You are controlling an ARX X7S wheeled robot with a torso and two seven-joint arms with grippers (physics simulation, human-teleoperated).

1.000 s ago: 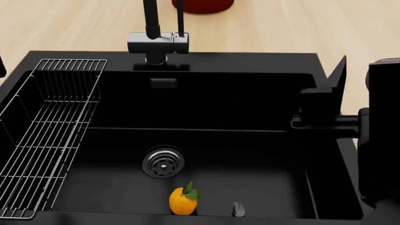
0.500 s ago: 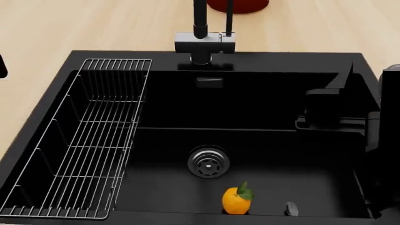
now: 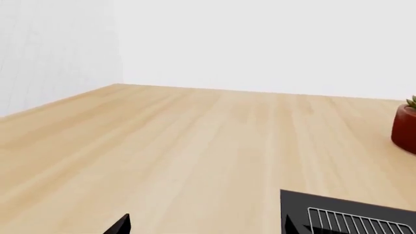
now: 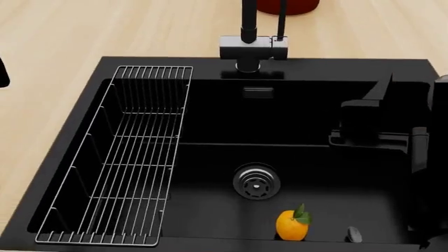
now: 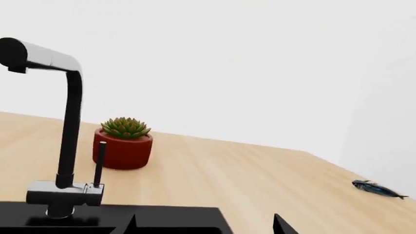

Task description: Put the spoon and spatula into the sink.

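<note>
Sink [image 4: 105,84] fills the head view; the spoon [image 4: 353,234] already lies on its floor just beside the orange [image 4: 292,224], near the drain [image 4: 257,181]; spatula isn't visible; right gripper [image 4: 378,113] hangs over the sink's right side, left one barely shows, can't tell if either's open or closed.

The right arm's black gripper [image 4: 374,113] reaches forward, one pointed finger [image 4: 381,89] angled up; its jaws cannot be judged. Only an edge sliver of the left arm [image 4: 3,72] shows.
</note>
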